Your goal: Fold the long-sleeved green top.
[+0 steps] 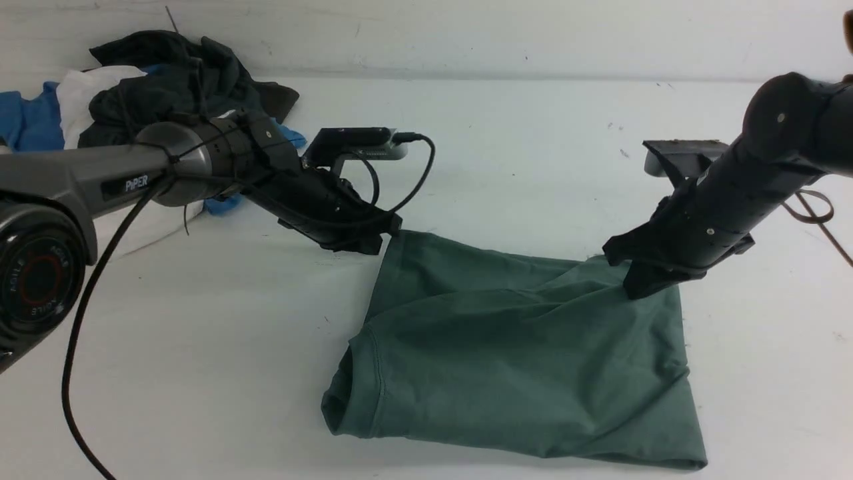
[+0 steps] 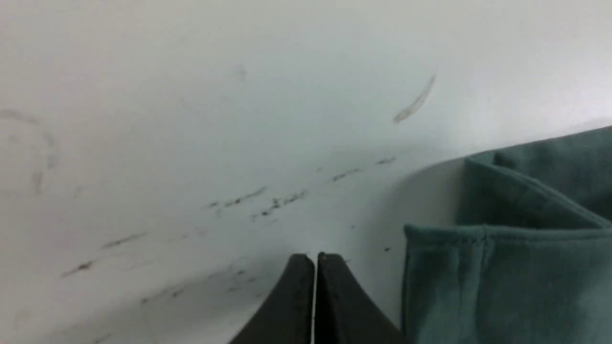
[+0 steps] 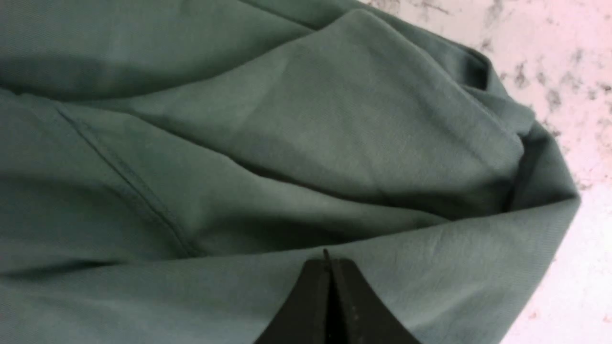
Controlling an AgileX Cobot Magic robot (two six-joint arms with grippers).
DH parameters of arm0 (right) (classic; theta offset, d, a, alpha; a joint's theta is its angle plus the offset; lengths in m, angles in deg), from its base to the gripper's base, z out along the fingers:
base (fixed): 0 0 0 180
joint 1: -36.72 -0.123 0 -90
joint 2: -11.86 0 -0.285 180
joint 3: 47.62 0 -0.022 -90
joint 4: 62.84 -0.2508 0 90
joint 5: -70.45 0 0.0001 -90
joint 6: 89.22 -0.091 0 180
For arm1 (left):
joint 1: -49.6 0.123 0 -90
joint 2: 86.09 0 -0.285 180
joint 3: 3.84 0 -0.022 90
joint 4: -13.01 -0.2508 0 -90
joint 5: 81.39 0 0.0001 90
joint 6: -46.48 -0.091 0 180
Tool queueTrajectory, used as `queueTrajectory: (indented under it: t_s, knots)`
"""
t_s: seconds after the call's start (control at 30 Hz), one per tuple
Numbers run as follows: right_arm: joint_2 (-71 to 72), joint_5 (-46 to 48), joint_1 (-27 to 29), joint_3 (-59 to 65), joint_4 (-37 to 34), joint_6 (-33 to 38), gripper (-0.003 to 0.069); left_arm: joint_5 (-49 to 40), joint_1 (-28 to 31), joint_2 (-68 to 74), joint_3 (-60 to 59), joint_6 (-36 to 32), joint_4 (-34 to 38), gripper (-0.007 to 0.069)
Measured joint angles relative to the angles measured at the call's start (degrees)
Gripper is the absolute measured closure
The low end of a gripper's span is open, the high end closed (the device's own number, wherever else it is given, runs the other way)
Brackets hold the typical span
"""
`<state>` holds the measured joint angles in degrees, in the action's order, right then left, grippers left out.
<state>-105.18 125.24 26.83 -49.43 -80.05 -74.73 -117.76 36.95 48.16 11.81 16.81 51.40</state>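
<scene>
The green long-sleeved top (image 1: pixel 520 360) lies on the white table as a roughly rectangular bundle, with a rounded seam edge at its near left. My left gripper (image 1: pixel 381 241) is shut at the top's far left corner. In the left wrist view this gripper (image 2: pixel 315 259) hangs over bare table, with the top's hemmed edge (image 2: pixel 507 286) just beside it and nothing between the jaws. My right gripper (image 1: pixel 636 290) is shut at the top's far right corner. In the right wrist view it (image 3: pixel 329 262) rests over wrinkled green cloth (image 3: pixel 287 143), its jaws pressed together.
A pile of dark (image 1: pixel 180 73), white (image 1: pixel 86 93) and blue (image 1: pixel 26 120) garments sits at the back left by the wall. The left arm's black cable (image 1: pixel 83 313) hangs down over the table's near left. The table surface (image 2: pixel 191 143) carries dark scuff marks.
</scene>
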Motion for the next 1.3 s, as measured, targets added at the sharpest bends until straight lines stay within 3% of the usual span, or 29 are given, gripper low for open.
queueTrajectory:
  t_s: [0.27,0.37,0.67,1.0,1.3]
  knots:
    - [0.0,3.51,0.0,-4.51,-1.62,0.0,0.0672,-12.9,1.83,-7.09,0.71,-0.58,5.32,0.0629]
    - [-0.04,5.35,-0.28,-5.34,-4.37,1.44,0.0672,-17.04,-0.85,-9.23,1.03,-2.49,8.46,0.0629]
    - [-3.95,8.26,-4.37,-5.57,-2.83,3.45,0.0672,-19.36,-9.32,-3.79,0.91,-3.13,8.46,0.0629]
    - [-8.49,-9.49,-4.97,-5.57,-0.04,0.77,0.0672,-16.89,-8.48,-1.04,0.91,-1.96,4.79,0.0629]
    - [-10.84,-11.75,-4.97,-5.63,-0.06,0.63,0.0672,-17.85,-8.48,-1.04,0.91,-1.96,4.65,0.0629]
